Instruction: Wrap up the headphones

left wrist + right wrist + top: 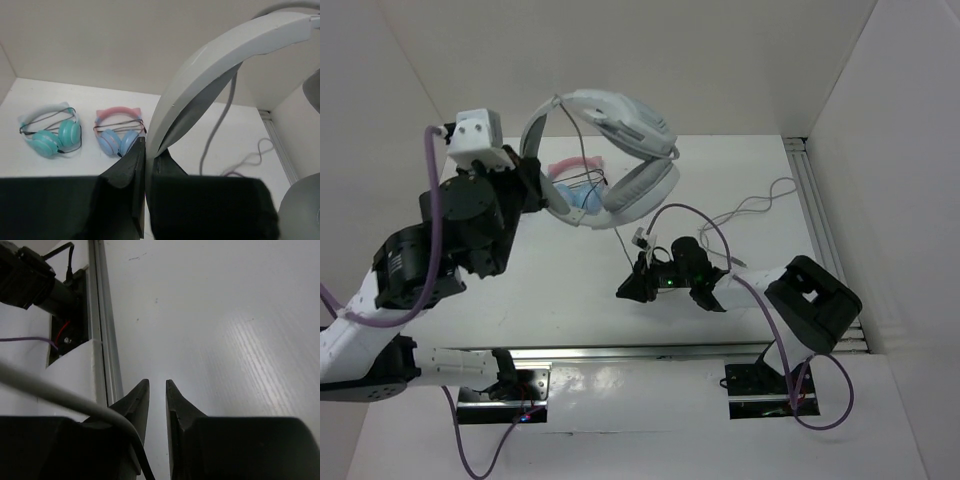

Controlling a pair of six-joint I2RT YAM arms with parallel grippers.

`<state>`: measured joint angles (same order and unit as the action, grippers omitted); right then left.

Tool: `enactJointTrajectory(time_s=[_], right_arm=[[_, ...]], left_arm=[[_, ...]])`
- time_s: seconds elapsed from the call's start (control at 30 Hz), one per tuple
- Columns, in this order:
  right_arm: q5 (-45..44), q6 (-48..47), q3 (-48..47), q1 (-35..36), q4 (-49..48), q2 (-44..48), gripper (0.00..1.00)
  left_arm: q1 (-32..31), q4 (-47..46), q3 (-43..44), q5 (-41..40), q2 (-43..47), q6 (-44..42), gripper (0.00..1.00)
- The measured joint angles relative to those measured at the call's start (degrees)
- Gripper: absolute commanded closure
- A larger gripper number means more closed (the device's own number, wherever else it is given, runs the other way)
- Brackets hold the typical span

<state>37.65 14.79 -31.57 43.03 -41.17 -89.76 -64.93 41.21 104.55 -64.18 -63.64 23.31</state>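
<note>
Headphones [620, 108]: I see a smooth, curved white-grey band and round cups.
My left claw [145, 147]: pinching that band.
My right claw [157, 385]: narrow gap, thin grey cable inside, nearer me than the headphones.

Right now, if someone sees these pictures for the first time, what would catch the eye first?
The large white-and-grey headphones stand out first. They are lifted off the table, with the left gripper clamped on their headband and their thin grey cable hanging down to the table on the right. Farther back, near the rear wall, a teal pair and a pink-and-blue cat-ear pair lie side by side.
</note>
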Motion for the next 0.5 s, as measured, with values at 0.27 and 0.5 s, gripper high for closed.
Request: enactJointTrajectory(time_s=[0.27, 0.5], right_arm=[[-7.6, 0.5, 5.5, 4.5, -2.2, 2.0, 1.00], [-25.3, -0.6, 8.8, 18.2, 6.1, 20.7, 1.00]], left_arm=[[12.4, 0.8, 16.7, -0.2, -16.3, -6.1, 1.00], [31.0, 6.5, 16.7, 9.9, -21.0, -3.9, 1.00]])
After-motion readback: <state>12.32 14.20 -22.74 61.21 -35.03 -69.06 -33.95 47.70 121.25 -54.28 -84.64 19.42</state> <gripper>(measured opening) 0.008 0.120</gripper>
